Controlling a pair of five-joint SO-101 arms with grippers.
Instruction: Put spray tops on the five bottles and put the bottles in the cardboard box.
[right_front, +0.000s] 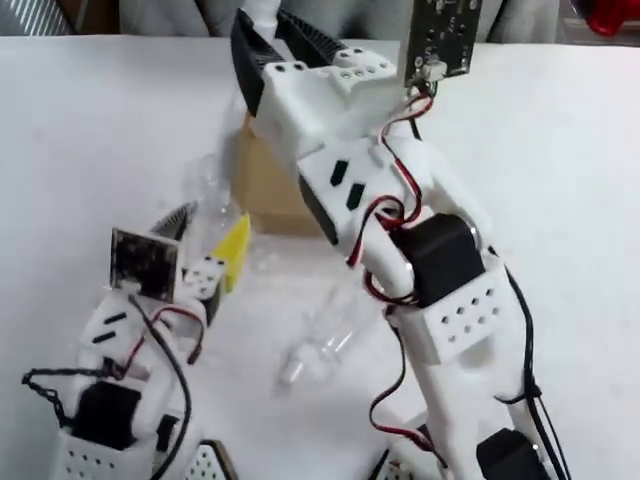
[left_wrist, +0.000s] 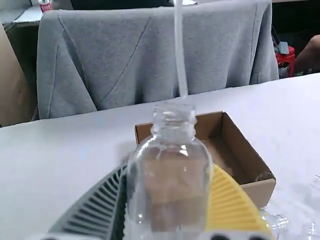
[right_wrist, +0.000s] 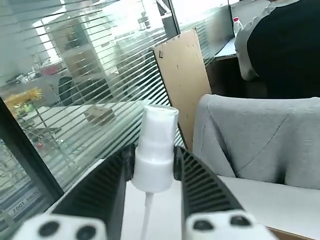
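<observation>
One bottle (left_wrist: 169, 175): stood upright, clamped in my left end effector (left_wrist: 167, 195).
Spray top (right_wrist: 155, 145): clamped in my right end effector (right_wrist: 153, 155), tube (left_wrist: 179, 50) just above the bottle's mouth.
Cardboard box (left_wrist: 245, 155): sat beside the bottle.

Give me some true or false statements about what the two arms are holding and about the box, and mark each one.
1. The left end effector holds a clear bottle with no top on it. True.
2. The right end effector is empty. False: it grips a white spray top.
3. The cardboard box is closed. False: it is open on top.
4. A second bottle lies on its side on the table. True.
</observation>
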